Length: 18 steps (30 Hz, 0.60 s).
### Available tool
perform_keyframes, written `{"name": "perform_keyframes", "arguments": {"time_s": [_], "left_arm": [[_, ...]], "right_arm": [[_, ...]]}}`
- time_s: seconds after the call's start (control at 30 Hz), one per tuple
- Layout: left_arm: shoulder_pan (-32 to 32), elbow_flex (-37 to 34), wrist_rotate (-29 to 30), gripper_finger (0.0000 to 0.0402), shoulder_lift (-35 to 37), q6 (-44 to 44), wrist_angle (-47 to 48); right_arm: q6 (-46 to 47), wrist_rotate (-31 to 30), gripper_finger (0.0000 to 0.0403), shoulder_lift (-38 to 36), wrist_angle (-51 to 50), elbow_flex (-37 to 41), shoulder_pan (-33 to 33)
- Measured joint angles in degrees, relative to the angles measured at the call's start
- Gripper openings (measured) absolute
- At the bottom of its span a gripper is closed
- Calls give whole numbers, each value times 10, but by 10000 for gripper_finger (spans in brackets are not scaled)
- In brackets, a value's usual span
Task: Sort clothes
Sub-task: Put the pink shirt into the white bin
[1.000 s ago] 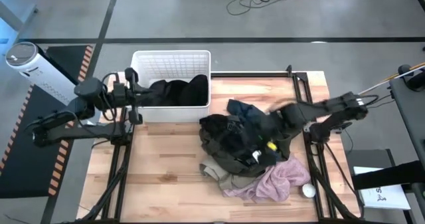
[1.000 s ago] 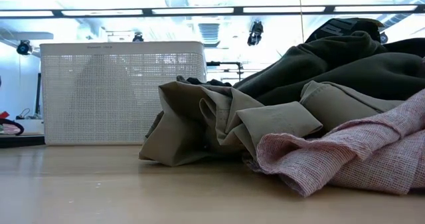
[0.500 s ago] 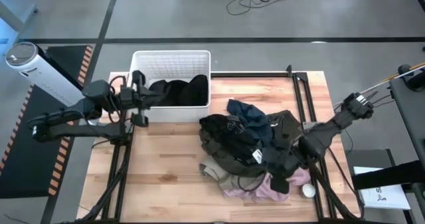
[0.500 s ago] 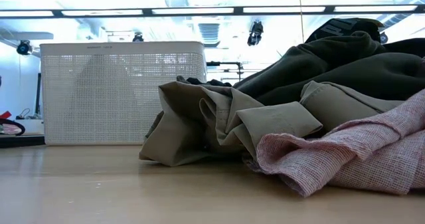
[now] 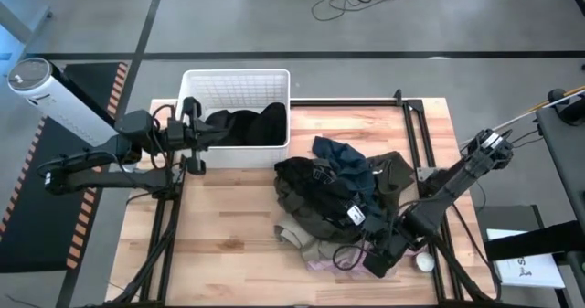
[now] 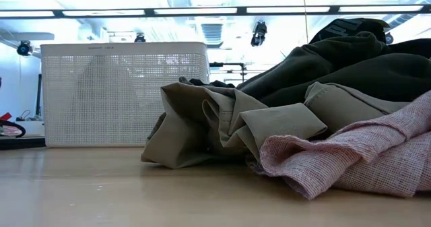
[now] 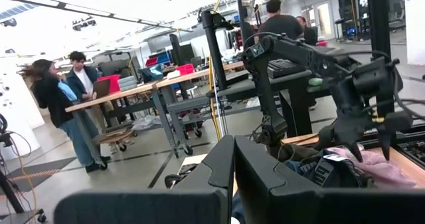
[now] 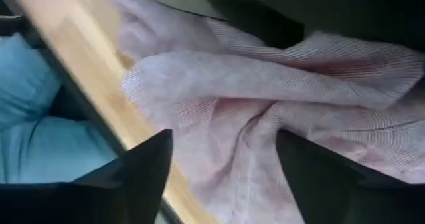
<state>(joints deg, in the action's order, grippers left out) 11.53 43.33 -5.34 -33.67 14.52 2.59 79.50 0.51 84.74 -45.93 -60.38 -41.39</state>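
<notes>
The clothes lie heaped on the table's right half: dark olive and black pieces (image 5: 320, 194), a navy one (image 5: 343, 153), a khaki one (image 6: 222, 129) and a pale pink one (image 8: 265, 84) at the near edge. More black clothes (image 5: 242, 125) lie in the white basket (image 5: 233, 81). My right gripper (image 5: 375, 258) is low over the pink garment and open, with a raised fold of it between the fingers (image 8: 143, 171). My left gripper (image 5: 195, 134) hangs shut at the basket's left wall. My right gripper comes down slanting from the table's right side onto the pink garment's near part (image 8: 229, 151), which lies slack on the table. Its two fingers stand on either side of a fold. Whether they touch the cloth cannot be told.
A small white ball (image 5: 425, 262) lies on the table just right of my right gripper, near the table's front right corner. Bare wood (image 5: 228, 226) lies left of the pile. People stand at benches in the room beyond the table.
My right gripper has swung from above the middle of the pile toward the table's near edge and down onto the pink garment. My left gripper has edged a little closer to the basket. The clothes lie as before.
</notes>
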Motion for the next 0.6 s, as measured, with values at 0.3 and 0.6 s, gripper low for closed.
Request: {"name": "perform_keyframes", "arguments": {"time_s": [0.3, 0.6], "left_arm": [[0, 0, 0, 0, -17, -2, 10], [-1, 0, 0, 0, -25, -9, 7]], "right_arm": [[23, 25, 320, 65, 42, 68, -2], [-11, 29, 312, 155, 56, 59, -2]]}}
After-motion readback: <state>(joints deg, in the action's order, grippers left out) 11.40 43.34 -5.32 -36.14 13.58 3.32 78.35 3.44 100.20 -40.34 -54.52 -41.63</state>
